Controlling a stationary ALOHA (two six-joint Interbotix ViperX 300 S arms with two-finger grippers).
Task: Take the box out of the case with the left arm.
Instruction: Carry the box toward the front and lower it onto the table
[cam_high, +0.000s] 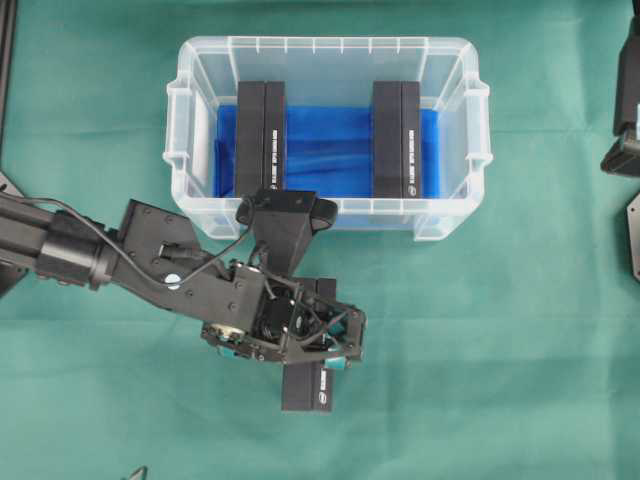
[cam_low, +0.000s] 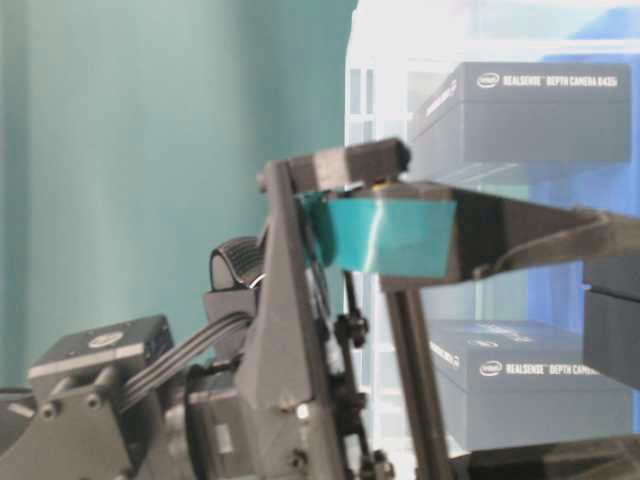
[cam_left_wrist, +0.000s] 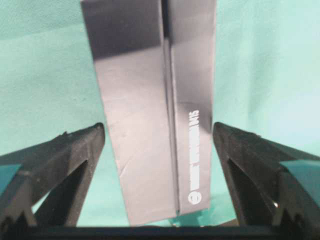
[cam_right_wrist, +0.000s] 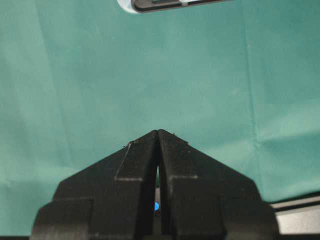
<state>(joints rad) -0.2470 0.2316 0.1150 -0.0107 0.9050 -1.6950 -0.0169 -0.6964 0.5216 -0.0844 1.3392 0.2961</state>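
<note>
Left end effector (cam_left_wrist: 160, 150) gapes open, straddling the box (cam_left_wrist: 150, 110), probably light, rigid, slick cardboard, best pinched across its narrow sides.

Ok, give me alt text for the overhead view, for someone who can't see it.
A black robot arm's hand hovers, open, over a dark box lying on green cloth, just in front of a clear plastic case. Two more dark boxes stand inside the case on its blue lining.

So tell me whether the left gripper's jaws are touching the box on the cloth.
Apart. The left wrist view shows green cloth on both sides between the black box and the left gripper, whose jaws stand open.
</note>
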